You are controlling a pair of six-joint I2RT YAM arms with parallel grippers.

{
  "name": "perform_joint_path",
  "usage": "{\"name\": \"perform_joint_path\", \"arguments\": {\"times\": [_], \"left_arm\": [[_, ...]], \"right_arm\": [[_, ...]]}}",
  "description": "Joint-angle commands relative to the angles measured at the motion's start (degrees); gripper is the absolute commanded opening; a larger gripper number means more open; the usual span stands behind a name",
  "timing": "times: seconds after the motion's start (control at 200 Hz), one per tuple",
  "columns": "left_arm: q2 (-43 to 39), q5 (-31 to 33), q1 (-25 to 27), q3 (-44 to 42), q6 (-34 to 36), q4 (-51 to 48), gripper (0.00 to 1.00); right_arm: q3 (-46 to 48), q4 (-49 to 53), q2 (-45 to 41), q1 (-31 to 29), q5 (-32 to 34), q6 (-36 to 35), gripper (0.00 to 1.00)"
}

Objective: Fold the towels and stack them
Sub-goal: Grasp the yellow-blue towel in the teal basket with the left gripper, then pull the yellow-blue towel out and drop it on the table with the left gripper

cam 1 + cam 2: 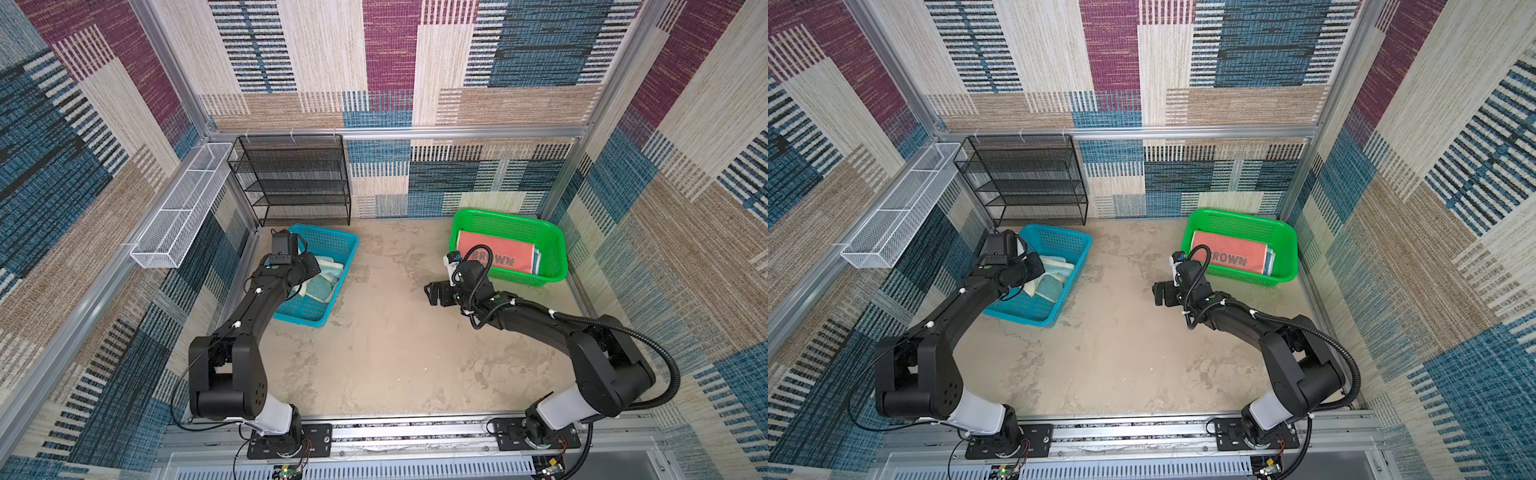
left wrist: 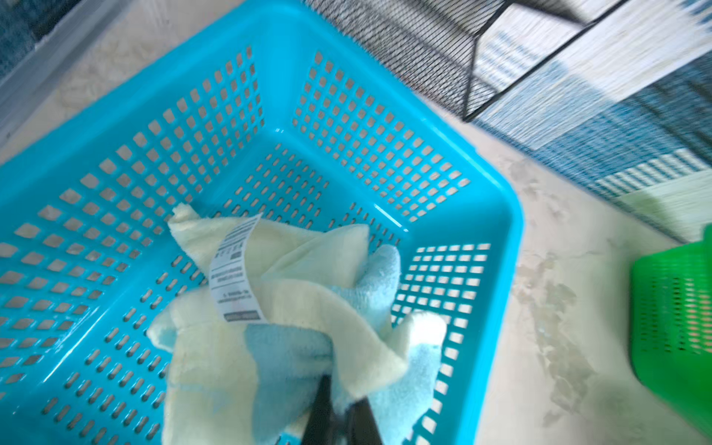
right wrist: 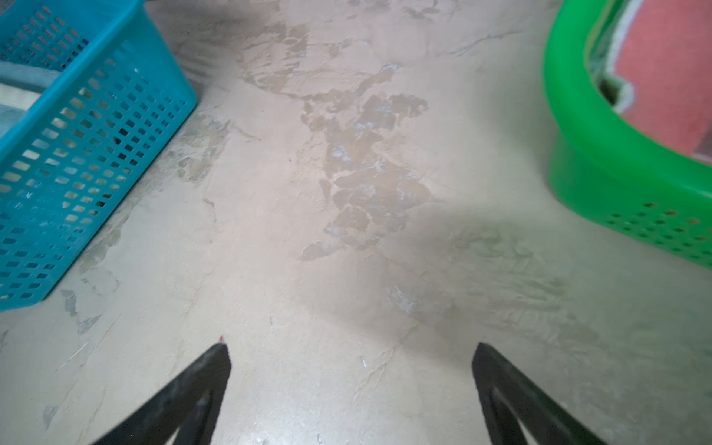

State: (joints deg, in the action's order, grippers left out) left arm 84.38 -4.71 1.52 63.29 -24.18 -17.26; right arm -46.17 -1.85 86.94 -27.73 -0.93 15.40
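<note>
Left claw [image 2: 341,400], inside the blue perforated plastic basket [image 2: 501,239] at the left of both top views, has its jaws pressed together on a fold of the crumpled cream and pale-blue terry towelling [image 2: 293,293] heaped there; whether it is one towel or more, and so which cloth is pinched, I cannot tell. Right claw [image 3: 352,356] hangs spread wide, with nothing between its jaws, over the mottled beige worktop [image 3: 269,269] between the baskets. Farther right, the green perforated plastic basket [image 1: 511,217] holds a folded coral terry towel with brown lettering [image 1: 494,253], lying flat on a blue-edged cloth [image 1: 537,259].
</note>
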Motion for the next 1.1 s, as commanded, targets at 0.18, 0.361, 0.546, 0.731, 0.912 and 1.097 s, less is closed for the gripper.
{"name": "perform_joint_path", "arguments": {"times": [0.18,0.361,0.546,0.731,0.912,1.097], "left_arm": [[-16.47,-9.75,2.76,-7.01,2.50,9.86,0.00],[-23.17,-12.25,7.64,-8.84,4.13,10.01,0.00],[-23.69,-11.45,17.61,-9.75,4.32,11.00,0.00],[-18.56,-9.92,28.60,-10.00,5.05,11.84,0.00],[-12.76,-4.77,36.06,-11.81,7.47,12.38,0.00],[-4.00,-6.06,40.08,-12.07,5.76,14.20,0.00]], "right_arm": [[2.48,-6.80,0.07,0.14,1.17,5.90,1.00],[2.24,-5.91,-2.01,0.14,2.28,3.83,1.00],[1.67,-4.02,-6.87,0.20,7.63,0.65,1.00],[0.57,-0.88,-11.12,0.15,12.89,-1.72,1.00],[1.60,1.50,-14.51,0.18,14.76,-4.03,1.00],[2.06,3.45,-15.07,0.14,12.49,-5.41,1.00]]}}
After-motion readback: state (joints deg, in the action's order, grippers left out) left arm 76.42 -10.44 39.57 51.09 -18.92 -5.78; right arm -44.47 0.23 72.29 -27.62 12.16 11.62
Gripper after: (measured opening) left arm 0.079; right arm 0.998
